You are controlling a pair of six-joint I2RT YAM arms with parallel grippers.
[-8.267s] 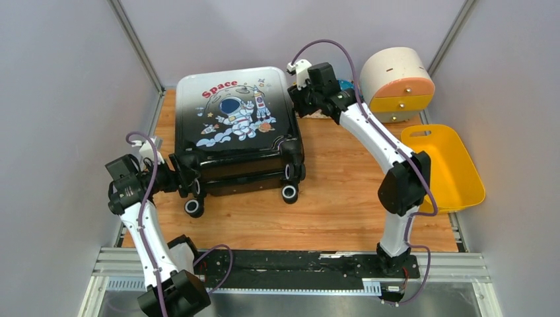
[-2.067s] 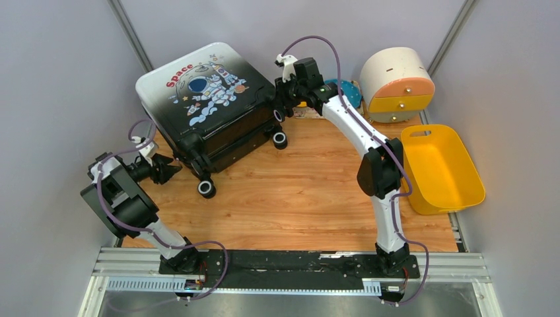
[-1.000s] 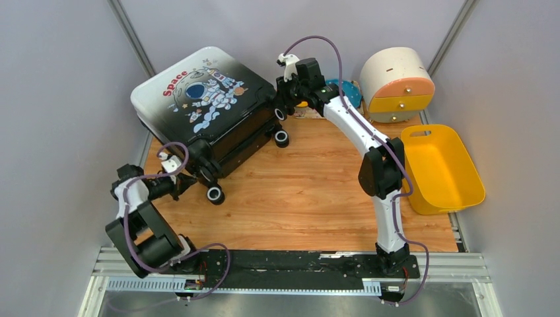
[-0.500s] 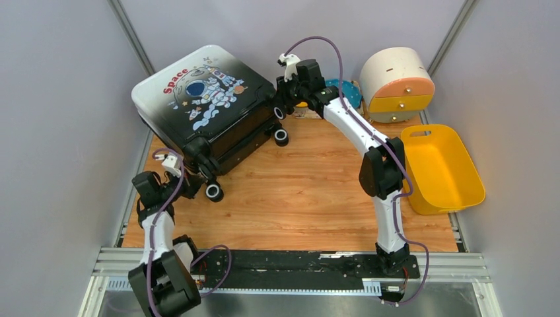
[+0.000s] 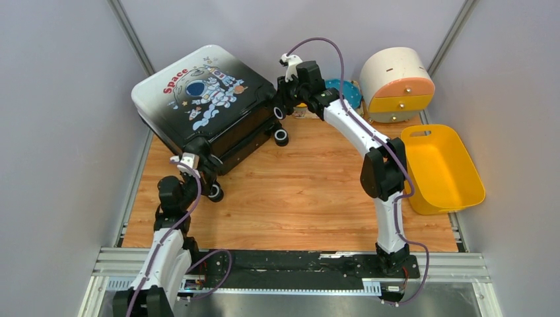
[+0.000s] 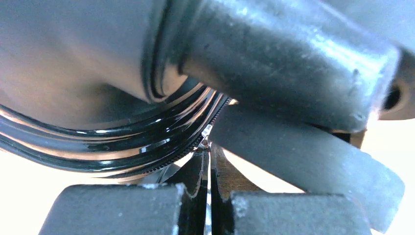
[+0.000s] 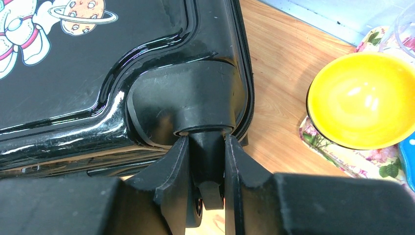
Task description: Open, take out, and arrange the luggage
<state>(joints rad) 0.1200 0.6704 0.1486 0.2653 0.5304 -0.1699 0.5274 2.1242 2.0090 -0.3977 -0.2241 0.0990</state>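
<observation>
Clamps wheel stem [image 7: 207, 169] of suitcase [image 5: 205, 99] with right gripper [image 7: 206, 147], upper middle; presses left gripper [image 6: 209, 161] shut by zipper [image 6: 182, 153], centre-left.

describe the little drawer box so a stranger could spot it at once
Start at the wooden table and go to its far right corner, just behind the yellow bin. The drawer box stands there: the only rounded cream shell, with orange and yellow drawer fronts.
</observation>
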